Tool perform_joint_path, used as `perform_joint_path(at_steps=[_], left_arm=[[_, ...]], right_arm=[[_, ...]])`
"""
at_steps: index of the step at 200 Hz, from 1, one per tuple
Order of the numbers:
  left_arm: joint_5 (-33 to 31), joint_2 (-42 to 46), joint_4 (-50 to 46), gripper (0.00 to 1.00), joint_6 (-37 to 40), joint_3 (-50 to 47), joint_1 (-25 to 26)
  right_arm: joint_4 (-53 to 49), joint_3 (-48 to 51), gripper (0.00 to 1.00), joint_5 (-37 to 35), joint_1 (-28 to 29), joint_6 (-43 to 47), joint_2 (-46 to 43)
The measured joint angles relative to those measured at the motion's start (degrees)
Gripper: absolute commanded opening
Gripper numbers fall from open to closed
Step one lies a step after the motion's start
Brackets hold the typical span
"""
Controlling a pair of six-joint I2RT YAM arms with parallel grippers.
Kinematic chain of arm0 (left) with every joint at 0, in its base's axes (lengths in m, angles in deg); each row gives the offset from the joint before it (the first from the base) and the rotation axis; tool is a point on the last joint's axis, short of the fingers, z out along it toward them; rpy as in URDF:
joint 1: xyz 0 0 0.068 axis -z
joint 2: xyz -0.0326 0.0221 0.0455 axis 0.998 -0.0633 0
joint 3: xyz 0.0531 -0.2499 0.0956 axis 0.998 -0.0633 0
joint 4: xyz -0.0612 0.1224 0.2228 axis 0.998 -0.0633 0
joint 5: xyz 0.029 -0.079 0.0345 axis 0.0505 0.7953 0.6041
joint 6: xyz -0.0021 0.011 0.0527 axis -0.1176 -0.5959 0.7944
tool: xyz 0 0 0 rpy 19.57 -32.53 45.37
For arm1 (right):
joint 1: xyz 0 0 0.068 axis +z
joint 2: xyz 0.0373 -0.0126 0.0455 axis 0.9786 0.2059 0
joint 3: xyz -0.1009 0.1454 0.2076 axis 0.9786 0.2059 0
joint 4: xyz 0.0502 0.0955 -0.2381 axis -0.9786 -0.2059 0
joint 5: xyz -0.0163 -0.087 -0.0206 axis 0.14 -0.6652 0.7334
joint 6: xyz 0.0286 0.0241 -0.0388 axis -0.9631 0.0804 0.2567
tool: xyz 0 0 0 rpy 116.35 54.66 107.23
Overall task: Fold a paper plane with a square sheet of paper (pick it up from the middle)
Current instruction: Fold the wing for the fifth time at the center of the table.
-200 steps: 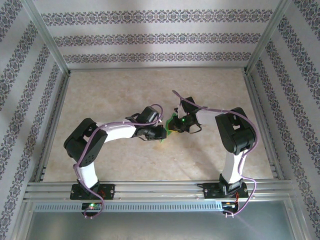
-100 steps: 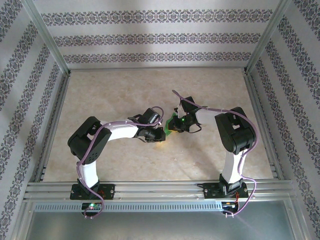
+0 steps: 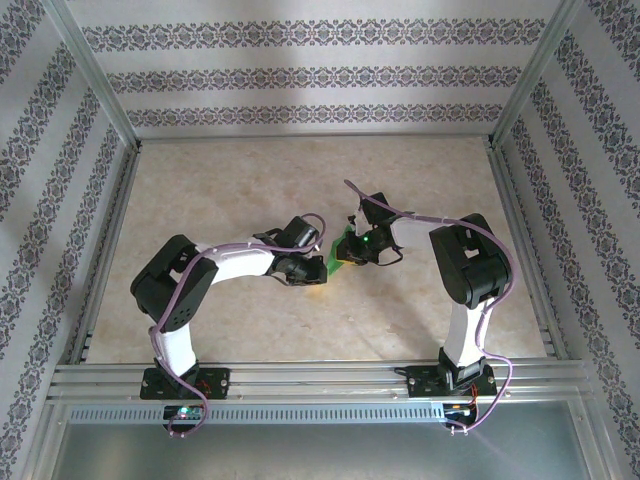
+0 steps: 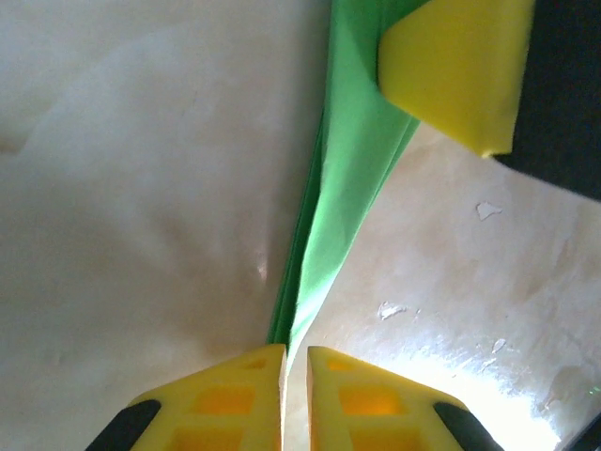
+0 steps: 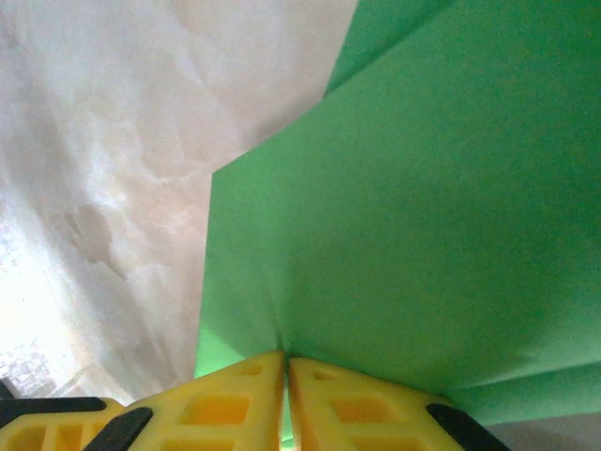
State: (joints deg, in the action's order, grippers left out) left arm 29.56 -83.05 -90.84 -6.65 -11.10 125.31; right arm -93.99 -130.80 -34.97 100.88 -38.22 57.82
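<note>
The square sheet of paper (image 3: 341, 254) is bright green and folded into layers, held just above the middle of the table between both grippers. My left gripper (image 3: 323, 266) comes in from the left and is slightly open around one narrow end. In the left wrist view the sheet (image 4: 349, 178) runs edge-on from my left gripper (image 4: 296, 355) up to a yellow finger (image 4: 453, 68) of the right gripper. My right gripper (image 3: 352, 249) is shut on the other side. In the right wrist view the creased sheet (image 5: 404, 188) spreads wide beyond my right gripper (image 5: 286, 363).
The beige marbled tabletop (image 3: 300, 170) lies under the paper, with small white flecks (image 4: 486, 209) on it. Aluminium frame rails (image 3: 300, 380) run along the near edge and up the sides. Patterned walls (image 3: 320, 75) close in the back and both sides.
The left arm's elbow has shifted slightly and its gripper has edged a little. The right gripper keeps its hold on the green paper; the right arm stays put.
</note>
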Motion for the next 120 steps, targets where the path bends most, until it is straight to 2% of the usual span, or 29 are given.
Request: perform_joint_path(at_steps=[40, 70, 120], left_arm=[[0.1, 1.3, -1.2, 0.14, 0.7, 1.0, 0.0], [0.8, 1.1, 1.4, 0.11, 0.2, 3.4, 0.0], [0.9, -3.1, 3.7, 0.07, -0.9, 4.0, 0.0]], right_arm=[[0.0, 0.0, 0.18, 0.0, 0.0, 0.0, 0.0], [0.0, 0.0, 0.18, 0.0, 0.0, 0.0, 0.0], [-0.1, -0.2, 0.18, -0.3, 0.3, -0.1, 0.1]])
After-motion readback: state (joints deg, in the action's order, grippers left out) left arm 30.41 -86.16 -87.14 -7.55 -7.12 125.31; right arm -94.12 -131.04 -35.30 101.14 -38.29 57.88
